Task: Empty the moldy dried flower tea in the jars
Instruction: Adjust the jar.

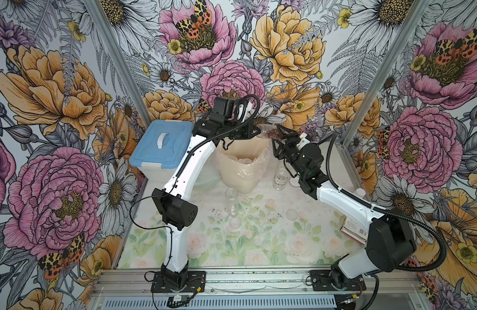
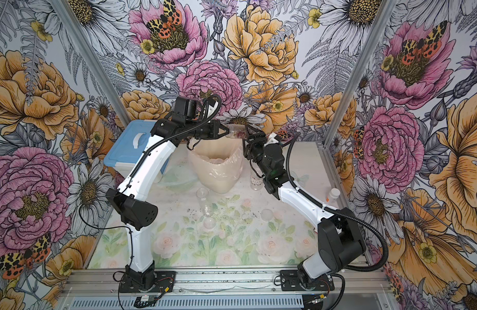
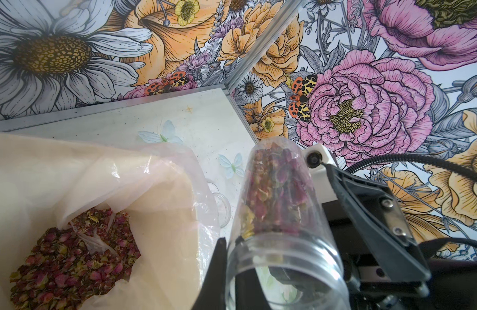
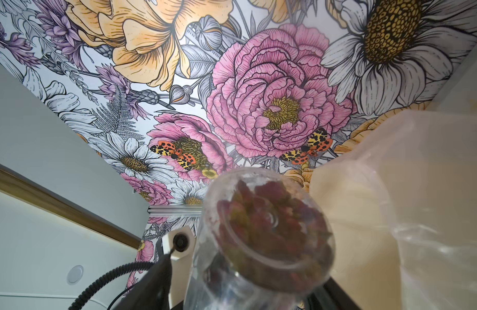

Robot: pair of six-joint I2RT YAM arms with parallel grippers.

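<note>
The left fingers are clenched on the open mouth end of a jar, holding it on its side at their own height. The right fingers are standing either side of the jar's closed end. They are only flanking it, not pressing on it yet. The tea, pink and brown buds, is sitting packed in the end of the jar away from the left fingers. Below both pairs of fingers a lined bin is standing on the tabletop, with a heap of tea lying in its bottom. Lower than the fingers, an empty jar and a labelled jar are standing beside the bin.
</note>
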